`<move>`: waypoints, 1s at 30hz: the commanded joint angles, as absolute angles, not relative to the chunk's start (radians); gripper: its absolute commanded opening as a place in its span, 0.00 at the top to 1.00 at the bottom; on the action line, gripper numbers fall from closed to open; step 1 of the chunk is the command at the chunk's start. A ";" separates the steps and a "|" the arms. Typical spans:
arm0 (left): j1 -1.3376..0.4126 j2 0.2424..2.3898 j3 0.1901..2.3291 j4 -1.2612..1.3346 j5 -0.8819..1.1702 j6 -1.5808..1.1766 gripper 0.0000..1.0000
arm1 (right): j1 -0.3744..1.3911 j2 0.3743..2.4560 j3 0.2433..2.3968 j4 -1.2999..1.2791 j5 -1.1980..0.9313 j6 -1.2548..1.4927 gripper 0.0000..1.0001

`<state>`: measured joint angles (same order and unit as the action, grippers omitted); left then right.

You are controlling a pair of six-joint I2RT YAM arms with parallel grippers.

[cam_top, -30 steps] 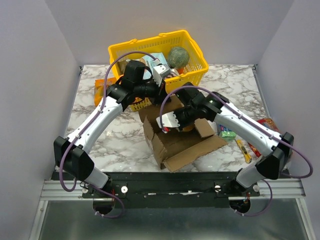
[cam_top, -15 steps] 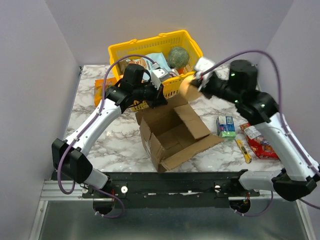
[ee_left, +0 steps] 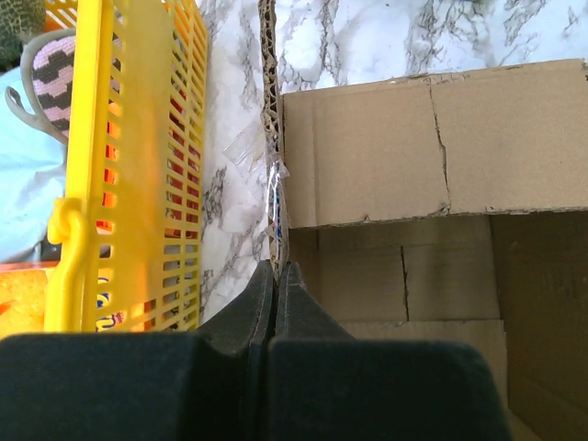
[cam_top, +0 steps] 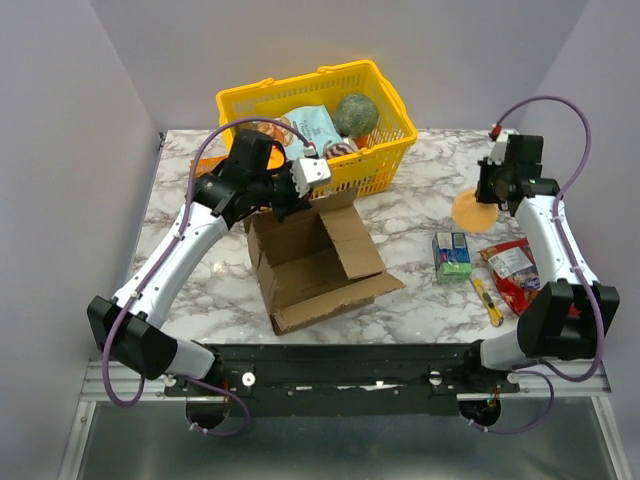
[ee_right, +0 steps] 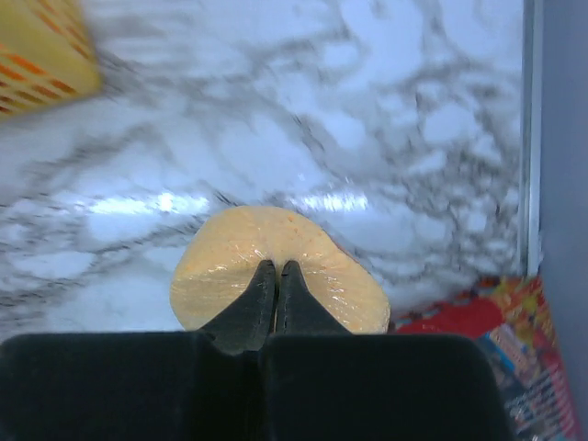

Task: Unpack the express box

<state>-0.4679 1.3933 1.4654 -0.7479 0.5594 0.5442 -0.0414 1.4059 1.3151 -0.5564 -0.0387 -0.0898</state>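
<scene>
Table (cam_top: 420, 200): marble, beneath both sets of jaws.
Yellow basket (cam_top: 385, 160): just beyond left jaws.
Express box (cam_top: 315, 265): open, flaps spread, on near side of left jaws. Left jaws pinched tight on its upright far cardboard edge.
Round orange wrapped disc (ee_right: 216, 276): clamped between closed right jaws, low over table.
Red snack packet (cam_top: 515, 270): near right jaws.

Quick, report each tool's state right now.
Left tool: closed on a flap of the express box.
Right tool: closed on the round orange wrapped snack.
</scene>
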 commanded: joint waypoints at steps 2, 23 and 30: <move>-0.505 1.449 1.560 -0.808 0.540 0.611 0.99 | -0.169 1.491 1.290 -0.523 -0.048 -0.003 0.99; -0.505 1.421 1.704 -0.742 0.476 0.404 0.01 | -0.201 1.402 1.361 -0.546 -0.318 -0.077 0.00; -0.379 1.338 1.596 -0.672 0.213 0.191 0.01 | -0.199 1.355 1.518 -0.857 -0.127 0.061 0.00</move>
<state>-0.4698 1.3872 1.6520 -0.7303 0.4080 0.3603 -0.1974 1.3552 1.4418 -0.6380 -0.2302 -0.0242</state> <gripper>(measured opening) 0.985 0.995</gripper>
